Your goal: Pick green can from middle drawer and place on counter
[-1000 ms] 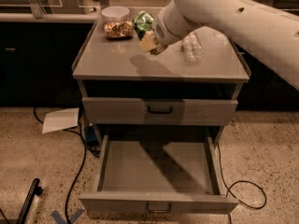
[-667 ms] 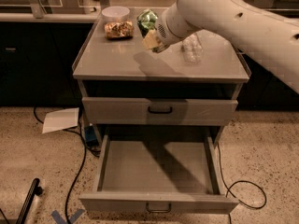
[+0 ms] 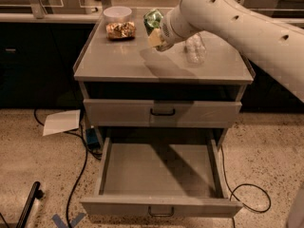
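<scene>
Currently the jaws clamp 1 green can (image 3: 153, 18) above the counter (image 3: 118, 61); 1 middle drawer (image 3: 159, 171) open.

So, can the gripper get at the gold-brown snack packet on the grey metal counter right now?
Likely not yet: the gripper, above the counter, is shut on the green patterned can; the packet lies uncovered nearby.

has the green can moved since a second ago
Yes, slightly. The green can, held in the gripper above the counter, has shifted right, away from the snack packet toward the plastic bottle.
</scene>
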Action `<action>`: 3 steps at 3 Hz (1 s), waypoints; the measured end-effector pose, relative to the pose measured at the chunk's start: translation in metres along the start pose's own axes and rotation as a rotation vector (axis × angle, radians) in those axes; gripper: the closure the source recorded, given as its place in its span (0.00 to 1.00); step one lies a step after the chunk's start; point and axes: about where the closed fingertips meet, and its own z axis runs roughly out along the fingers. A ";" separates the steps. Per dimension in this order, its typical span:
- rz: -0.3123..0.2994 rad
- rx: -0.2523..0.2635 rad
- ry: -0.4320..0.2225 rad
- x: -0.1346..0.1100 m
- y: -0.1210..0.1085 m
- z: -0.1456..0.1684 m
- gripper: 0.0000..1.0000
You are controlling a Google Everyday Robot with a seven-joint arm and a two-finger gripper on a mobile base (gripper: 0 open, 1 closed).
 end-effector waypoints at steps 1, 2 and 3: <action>0.028 -0.001 0.022 0.005 -0.006 0.015 1.00; 0.056 0.001 0.048 0.014 -0.011 0.027 1.00; 0.076 0.005 0.058 0.022 -0.013 0.035 1.00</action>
